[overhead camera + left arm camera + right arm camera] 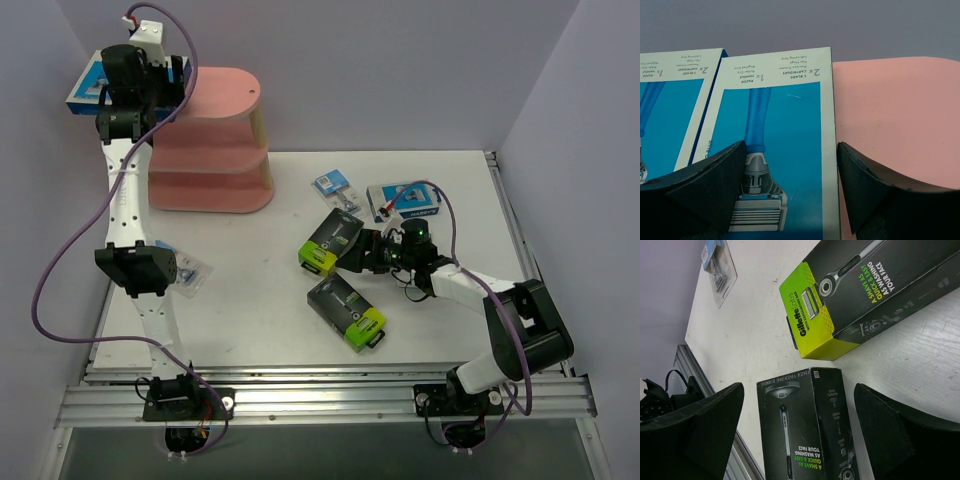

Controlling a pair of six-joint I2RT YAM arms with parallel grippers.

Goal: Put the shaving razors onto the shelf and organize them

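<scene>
My left gripper (791,150) hovers over the top board of the pink shelf (890,125). Its fingers are spread above one blue-and-white razor box (780,115) and pinch nothing. This box lies flat beside a second blue-and-white box (670,110), I think to keep a tidy row. My right gripper (799,390), fingers wide and empty, hangs over a black Gillette box (805,435) on the table (750,330). I judge this box is the next one to pick.

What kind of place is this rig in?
Probably a lab test cell, not a shop: plain lilac partition walls, an aluminium mounting rail, and a pink shelf with boxed razors staged on a white table.
</scene>
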